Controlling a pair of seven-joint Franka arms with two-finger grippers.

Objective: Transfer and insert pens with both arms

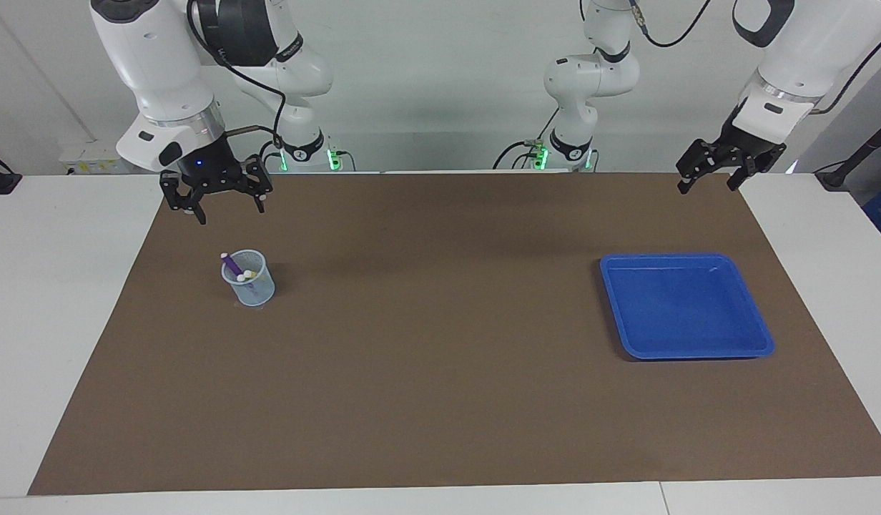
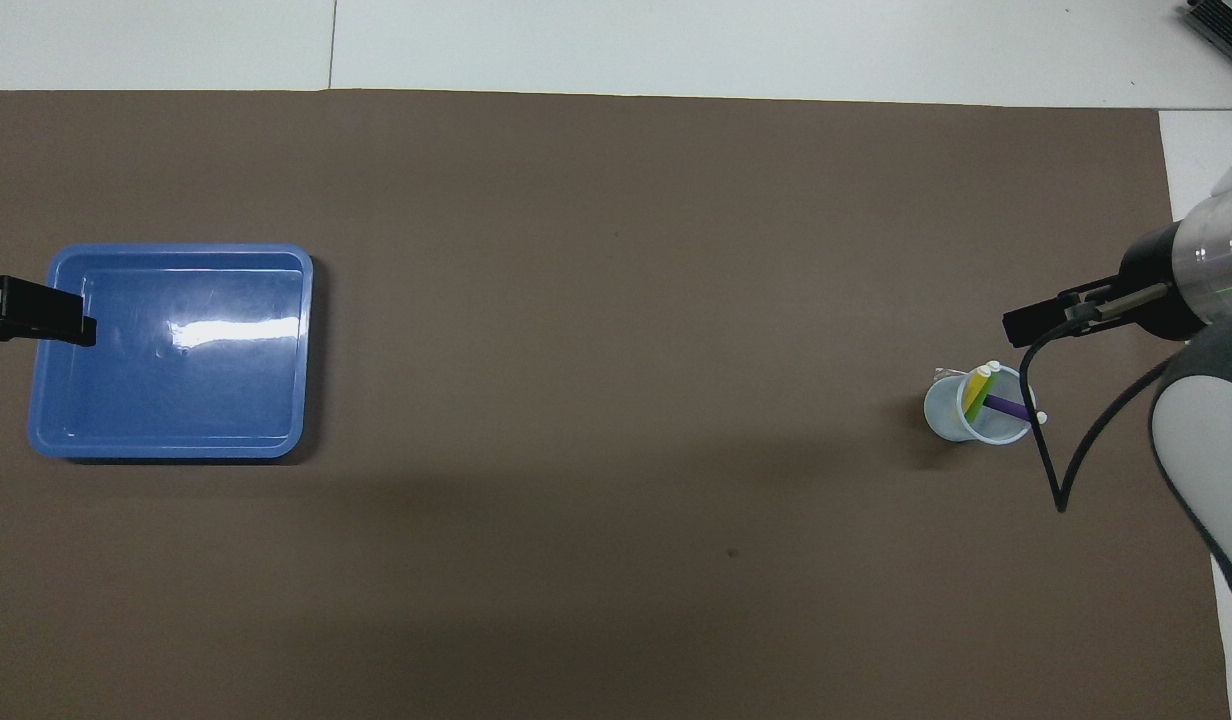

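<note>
Three pens stand together in a small clear cup (image 1: 249,280) (image 2: 976,410) on the brown mat toward the right arm's end of the table. The purple pen (image 1: 232,265) (image 2: 1006,406) leans over the rim, and the green pen (image 2: 980,391) and yellow pen (image 2: 970,392) lean beside it. My right gripper (image 1: 230,212) (image 2: 1026,325) hangs open and holds nothing, above the mat beside the cup on the robots' side, apart from it. Open and holding nothing too, my left gripper (image 1: 705,187) (image 2: 71,320) is up above the mat's corner by the blue tray.
A blue tray (image 1: 698,353) (image 2: 176,250) with nothing in it lies toward the left arm's end. The bases of my two arms, with green lights (image 1: 297,146) (image 1: 573,146), stand at the robots' edge. The brown mat (image 1: 440,372) covers most of the table.
</note>
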